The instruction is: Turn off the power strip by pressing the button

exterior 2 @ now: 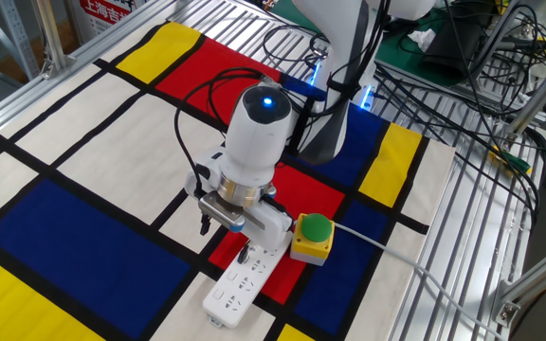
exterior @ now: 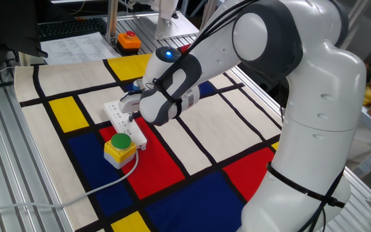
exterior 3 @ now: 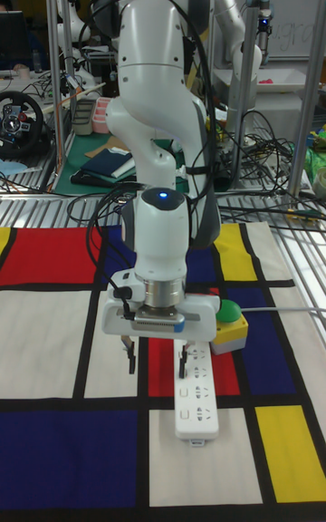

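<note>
We see the gripper (exterior 3: 158, 350) open, one finger (exterior 3: 184, 359) over the long flat white plastic power strip (exterior 2: 243, 284). Beside the strip's far end sits a yellow box with green dome button (exterior 2: 312, 237). No writing reads clearly.

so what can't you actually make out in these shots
- Tiny reddish button: no view shows it; the gripper body covers that end of the long flat white plastic power strip.
- Finger contact with the strip: too small and dark in the tall fixed view.
- White cable's far end: cut off at frame edge.
</note>
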